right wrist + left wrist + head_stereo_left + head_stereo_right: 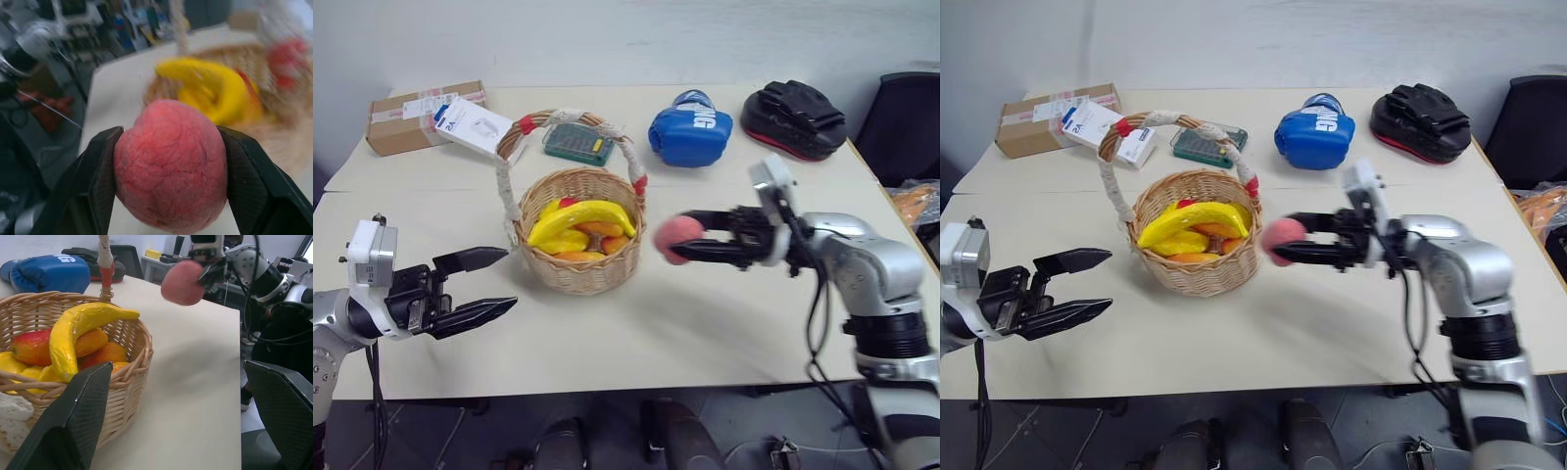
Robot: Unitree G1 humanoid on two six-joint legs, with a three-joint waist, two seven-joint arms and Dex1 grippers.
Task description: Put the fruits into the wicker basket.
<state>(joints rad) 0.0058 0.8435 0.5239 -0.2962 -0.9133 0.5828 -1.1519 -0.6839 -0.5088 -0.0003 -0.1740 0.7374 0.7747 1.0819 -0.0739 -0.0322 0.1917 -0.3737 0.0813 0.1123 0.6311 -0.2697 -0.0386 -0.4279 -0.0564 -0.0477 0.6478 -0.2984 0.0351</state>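
Right jaws clamp peach beside wicker basket

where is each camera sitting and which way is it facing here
Left eye view: on the head, looking forward and down at the table; both arms show.
Right eye view: beside it, same scene.
Left wrist view: looks along the open left gripper at the wicker basket.
Right wrist view: looks along the right gripper, shut on the peach, toward the basket.
Shared: both wrist views show the banana.
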